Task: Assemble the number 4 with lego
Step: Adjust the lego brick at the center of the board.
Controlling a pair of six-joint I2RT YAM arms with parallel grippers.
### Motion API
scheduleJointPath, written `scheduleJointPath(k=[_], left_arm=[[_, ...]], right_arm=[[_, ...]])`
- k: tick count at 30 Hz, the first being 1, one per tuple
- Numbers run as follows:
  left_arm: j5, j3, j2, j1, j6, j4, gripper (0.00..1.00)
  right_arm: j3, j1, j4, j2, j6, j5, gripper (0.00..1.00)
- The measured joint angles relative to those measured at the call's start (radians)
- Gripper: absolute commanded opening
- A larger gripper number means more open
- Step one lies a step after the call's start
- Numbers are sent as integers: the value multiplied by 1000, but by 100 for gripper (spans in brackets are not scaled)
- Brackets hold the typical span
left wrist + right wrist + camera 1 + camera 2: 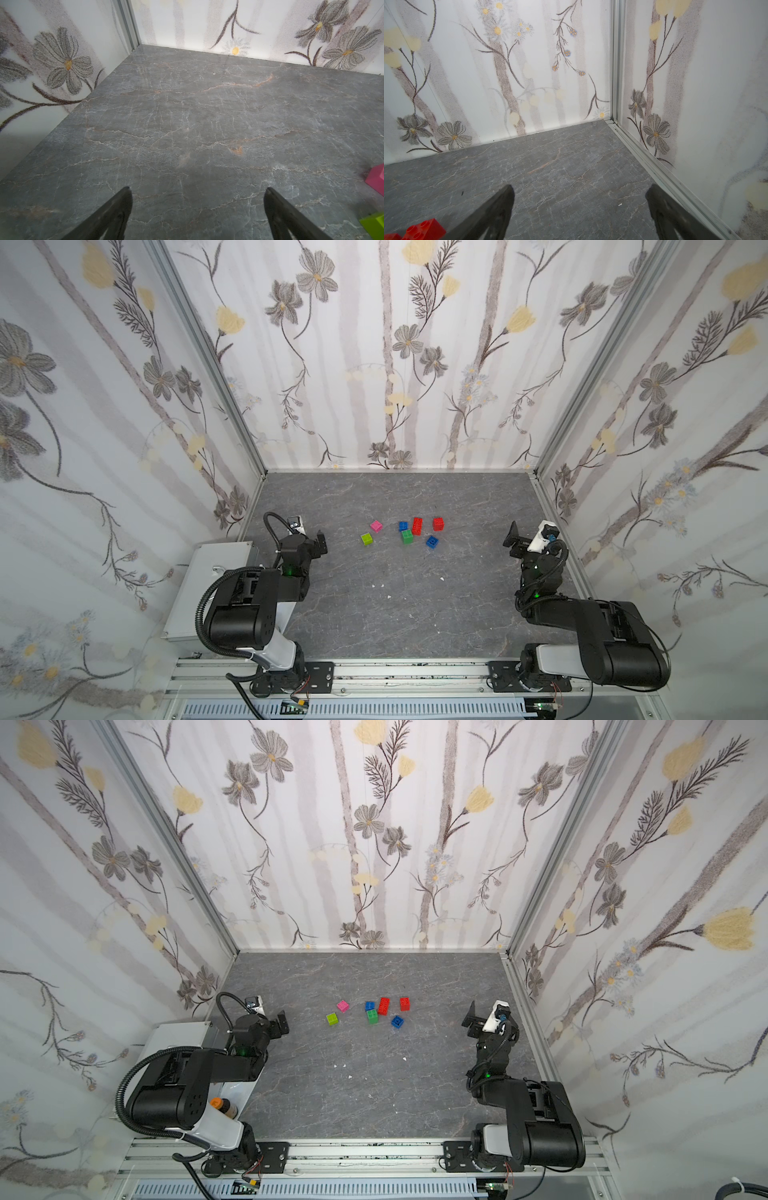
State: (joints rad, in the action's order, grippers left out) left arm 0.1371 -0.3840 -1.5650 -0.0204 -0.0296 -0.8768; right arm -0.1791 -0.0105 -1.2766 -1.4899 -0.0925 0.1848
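Only part of the pink brick (376, 179), lime brick (374, 224) and two red bricks (424, 229) within wrist-view edges.

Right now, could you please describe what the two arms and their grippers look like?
The left arm and right arm are black, with rounded motor housings, white-grey lower segments, ribbed black cable hoses and small green lights. The left gripper and right gripper have dark, tapered fingers.

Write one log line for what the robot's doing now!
stage: not started | lego: seven loose bricks on table | left gripper: open, empty | right gripper: open, empty
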Motion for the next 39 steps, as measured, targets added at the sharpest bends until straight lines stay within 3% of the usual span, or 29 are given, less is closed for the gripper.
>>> scheduleJointPath(k=[3,6,10,15,19,23,27,31,35,39], left_arm=[[21,-33,105,-20,3,123,100],[49,-125,277,-45,-1,252,100],[165,-220,424,-134,-56,407,100],[280,-423,419,-320,-197,729,100],[258,-532,343,-388,-369,946,100],[165,-539,311,-379,-532,1090,100],[79,-504,307,-299,-626,1126,100],[-1,-500,265,-227,-663,1157,100],[-75,-535,202,-213,-659,1199,100],[-149,-573,117,-213,-648,1215,100]], right_arm=[[-73,25,128,92,23,-14,100],[-269,48,373,163,23,-62,100],[-560,115,689,101,-27,-171,100],[-800,305,1040,-67,-79,-351,100],[-917,433,1259,-212,-118,-428,100],[-1079,550,1441,-369,-139,-411,100],[-1206,614,1549,-495,-148,-341,94],[-1328,629,1628,-602,-171,-271,90],[-1480,650,1680,-718,-175,-232,86],[-1506,664,1716,-769,-176,-237,79]])
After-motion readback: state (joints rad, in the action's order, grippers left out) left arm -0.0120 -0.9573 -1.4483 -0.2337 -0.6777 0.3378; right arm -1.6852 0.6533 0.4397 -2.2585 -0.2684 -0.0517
